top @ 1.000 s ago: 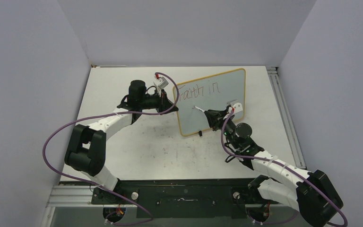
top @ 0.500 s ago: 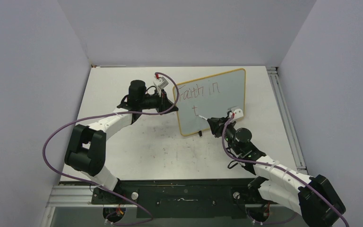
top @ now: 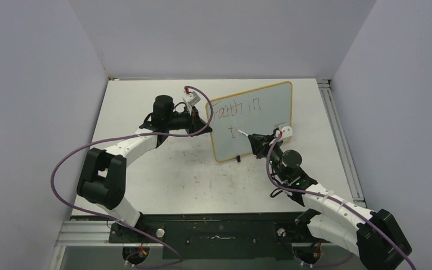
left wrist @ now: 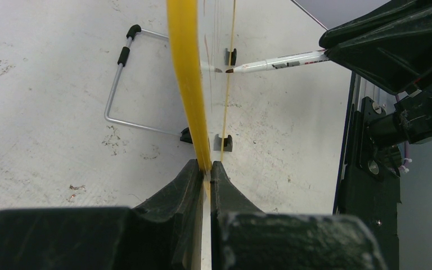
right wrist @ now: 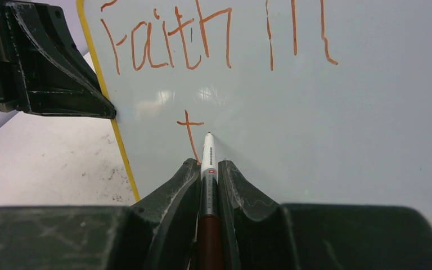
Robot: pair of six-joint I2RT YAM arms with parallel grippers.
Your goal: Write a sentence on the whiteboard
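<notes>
While against whiteboard [right wrist: 343, 140], marker [right wrist: 208, 154] beside sentence [right wrist: 190, 40]

The whiteboard [right wrist: 337, 129] bears the sentence [right wrist: 214, 39] so far: "Faith in", with a lone "t" [right wrist: 190, 132] below "Faith".

We're inside a small booth, plain pale lilac-grey on three sides: left wall [top: 34, 112], back wall [top: 219, 34] and right wall [top: 405, 101], meeting in clean corners behind a white table [top: 163, 180]. The tabletop looks scuffed and speckled with dark marks, with a grooved metal rail [top: 340, 140] running down its right edge and a silver metal bar [top: 84, 232] across the near side. The light is soft and even, and the shadows are faint
</notes>
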